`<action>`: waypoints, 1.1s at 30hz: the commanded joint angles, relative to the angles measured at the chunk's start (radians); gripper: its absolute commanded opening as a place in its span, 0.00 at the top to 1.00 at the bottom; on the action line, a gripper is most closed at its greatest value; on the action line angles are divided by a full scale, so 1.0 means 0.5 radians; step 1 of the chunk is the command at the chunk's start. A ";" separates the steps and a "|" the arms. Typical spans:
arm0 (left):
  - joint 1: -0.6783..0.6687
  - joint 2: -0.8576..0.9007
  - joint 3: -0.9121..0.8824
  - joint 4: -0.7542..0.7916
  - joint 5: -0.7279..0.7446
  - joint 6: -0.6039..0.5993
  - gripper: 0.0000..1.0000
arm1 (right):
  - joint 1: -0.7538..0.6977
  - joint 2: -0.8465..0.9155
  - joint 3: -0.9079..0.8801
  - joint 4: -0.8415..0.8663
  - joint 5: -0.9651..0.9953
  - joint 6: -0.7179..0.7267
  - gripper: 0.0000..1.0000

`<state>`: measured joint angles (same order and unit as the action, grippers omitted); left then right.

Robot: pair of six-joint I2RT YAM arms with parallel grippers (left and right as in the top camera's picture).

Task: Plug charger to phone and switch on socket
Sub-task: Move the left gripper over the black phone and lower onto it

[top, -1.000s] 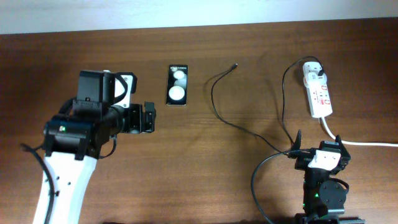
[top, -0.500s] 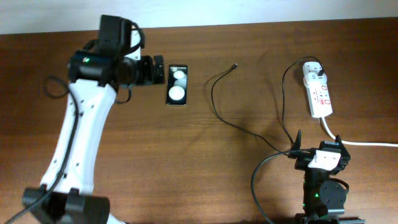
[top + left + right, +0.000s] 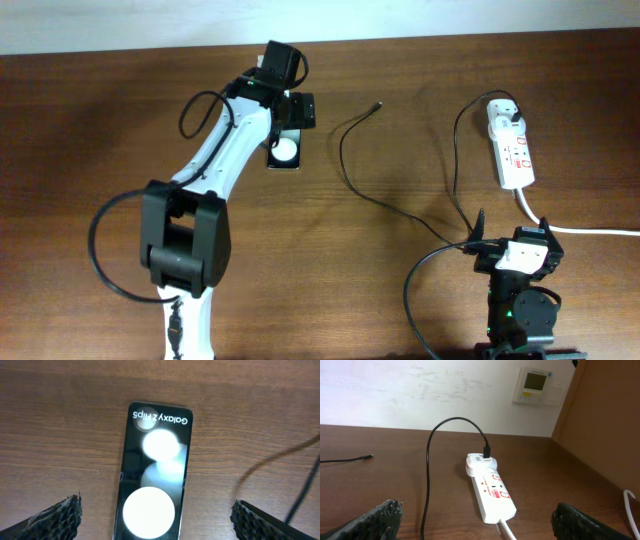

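Observation:
The phone (image 3: 285,151) lies flat at the back of the table, a glossy black slab with "Galaxy" lettering (image 3: 152,470). My left gripper (image 3: 292,115) hovers over its far end, open and empty, with one finger on each side of the phone in the left wrist view (image 3: 156,515). The charger (image 3: 346,165) is a thin black cable. Its connector tip (image 3: 377,104) lies loose to the right of the phone, and its black plug (image 3: 486,452) sits in the socket (image 3: 512,148). My right gripper (image 3: 512,235) is open and empty, near the socket's cord end (image 3: 492,494).
A thick white cord (image 3: 585,231) runs from the socket to the right table edge. The charger cable (image 3: 427,480) loops up beside the socket and passes at the right of the left wrist view (image 3: 280,460). A wall stands behind the table.
My left arm has swung from the left side of the table toward the back and right, ending over the phone. The right arm, cable and socket have not moved.

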<state>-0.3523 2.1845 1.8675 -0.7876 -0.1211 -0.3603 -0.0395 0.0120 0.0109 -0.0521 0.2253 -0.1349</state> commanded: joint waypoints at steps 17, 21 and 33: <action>0.003 0.499 0.025 0.130 0.040 0.245 0.01 | -0.015 -0.013 -0.011 -0.011 -0.010 -0.007 0.01; 0.003 0.500 0.025 0.112 0.063 0.245 0.24 | -0.015 -0.013 -0.011 -0.011 -0.010 -0.007 0.01; 0.003 0.496 0.773 -0.603 0.054 0.246 0.35 | -0.015 -0.013 -0.011 -0.011 -0.010 -0.007 0.01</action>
<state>-0.3515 2.4371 2.0987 -0.9859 -0.0937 -0.2459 -0.0399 0.0120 0.0109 -0.0521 0.2253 -0.1352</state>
